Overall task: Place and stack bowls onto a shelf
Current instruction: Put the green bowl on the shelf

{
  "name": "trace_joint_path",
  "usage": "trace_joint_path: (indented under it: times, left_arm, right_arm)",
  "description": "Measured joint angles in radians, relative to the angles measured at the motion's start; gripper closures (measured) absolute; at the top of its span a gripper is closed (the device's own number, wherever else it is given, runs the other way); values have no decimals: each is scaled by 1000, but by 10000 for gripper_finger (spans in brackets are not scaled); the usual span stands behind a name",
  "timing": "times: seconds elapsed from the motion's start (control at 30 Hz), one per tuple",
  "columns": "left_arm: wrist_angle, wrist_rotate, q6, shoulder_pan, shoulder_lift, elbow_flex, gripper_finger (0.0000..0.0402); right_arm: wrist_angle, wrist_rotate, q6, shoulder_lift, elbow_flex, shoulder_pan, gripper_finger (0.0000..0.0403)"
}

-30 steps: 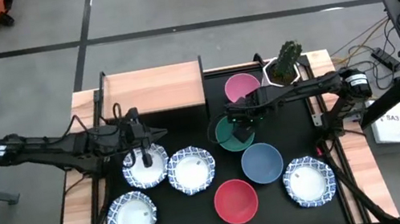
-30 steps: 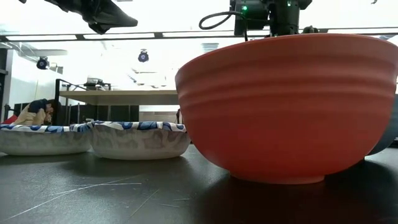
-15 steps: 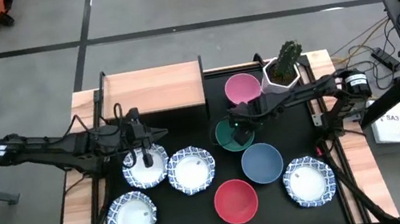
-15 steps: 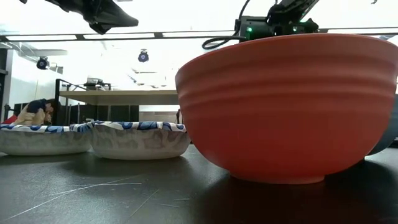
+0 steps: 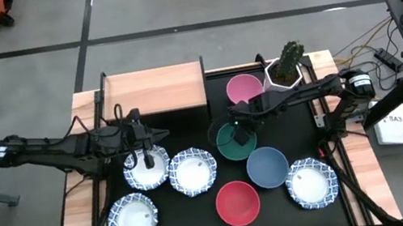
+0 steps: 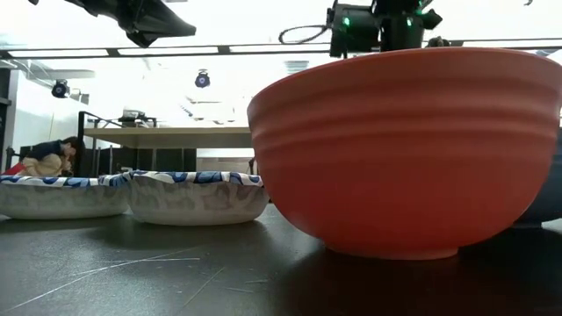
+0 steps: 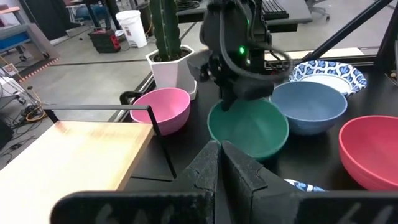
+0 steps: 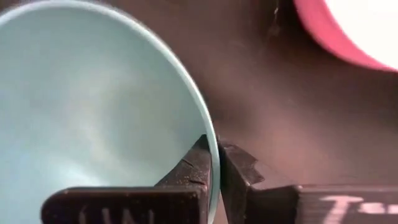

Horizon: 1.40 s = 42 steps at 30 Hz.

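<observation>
The right gripper (image 5: 238,128) pinches the rim of the green bowl (image 5: 236,142): in the right wrist view one finger (image 8: 193,167) sits inside the rim and the other outside, nearly touching, with only the thin wall between them. The bowl is at mid-table, mouth up and roughly level, just in front of the pink bowl (image 5: 244,88) and touching or nearly touching the blue bowl (image 5: 267,166). Whether it rests on the table or is lifted clear, the pictures do not settle.

The left gripper (image 5: 146,160) hangs over a patterned bowl (image 5: 146,168) near the table's left side, its fingers (image 7: 214,168) pressed together and holding nothing.

The high view alone shows the whole layout: the shelf (image 5: 154,92) at the back left with a bare wooden top, three more patterned bowls (image 5: 192,171) (image 5: 133,220) (image 5: 311,182) along the front, and the red bowl (image 5: 237,203) between them. The left wrist view adds the side-on look: the right gripper (image 7: 227,101) comes down onto the green bowl's (image 7: 249,128) far rim, with the cactus pot (image 7: 170,69) behind the pink bowl (image 7: 163,109). The low view is mostly filled by the red bowl (image 6: 404,149), with two patterned bowls (image 6: 198,195) (image 6: 61,193) beside it and a person in the room far behind.
</observation>
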<state>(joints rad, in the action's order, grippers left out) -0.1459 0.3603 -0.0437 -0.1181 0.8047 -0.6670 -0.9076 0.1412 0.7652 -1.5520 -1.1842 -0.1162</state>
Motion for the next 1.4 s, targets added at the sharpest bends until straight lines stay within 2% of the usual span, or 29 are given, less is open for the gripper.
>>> trace_joint_path:
  times: [0.17, 0.37, 0.53, 0.7, 0.87, 1.13, 1.4]
  left_arm:
    - [15, 0, 0, 0, -1, 0, 402]
    - [44, 0, 0, 0, -26, 0, 402]
    - [41, 0, 9, -1, -89, 3, 402]
    - [40, 0, 13, -1, -178, 36, 402]
    - [40, 0, 7, -1, -276, 59, 402]
    - [38, -1, 1, -1, -405, 105, 402]
    - [32, -2, 0, -1, -487, 130, 402]
  right_arm:
    - [-94, -34, -52, 9, -151, -3, 394]
    - [-90, -94, -132, 11, -326, 3, 394]
    - [-6, -96, -202, 11, -428, 7, 394]
    - [202, -87, -304, -2, -469, -15, 394]
    - [325, -60, -384, -68, -512, -77, 394]
    - [329, -27, -423, -225, -626, -218, 394]
    - [314, -28, -443, -382, -786, -280, 394]
